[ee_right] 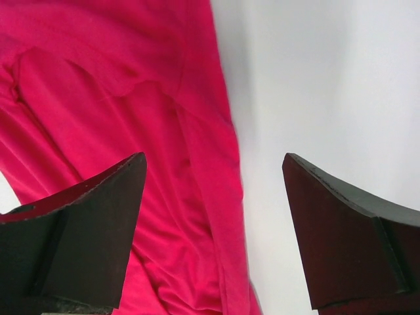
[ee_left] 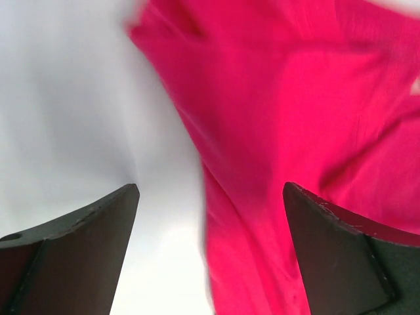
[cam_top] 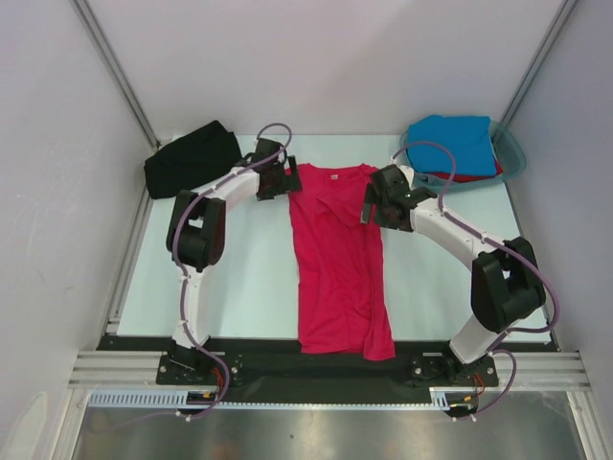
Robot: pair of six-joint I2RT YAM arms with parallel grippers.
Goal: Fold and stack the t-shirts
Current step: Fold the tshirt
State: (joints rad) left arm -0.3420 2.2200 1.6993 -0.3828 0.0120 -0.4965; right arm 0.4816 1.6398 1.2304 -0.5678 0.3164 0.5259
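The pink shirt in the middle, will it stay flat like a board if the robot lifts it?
Probably not. The pink shirt lies in soft wrinkles on the table, so it would likely droop and hang. It looks thin, so probably light. Pushed, it would likely bunch up rather than slide whole.

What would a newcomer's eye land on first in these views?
The pink shirt stands out first, spread lengthwise down the middle of the table with its neck at the far end. The left gripper and right gripper hang open over its two shoulders, holding nothing. Next come the folded black shirt at the far left corner and the blue shirt in the teal tub at the far right.
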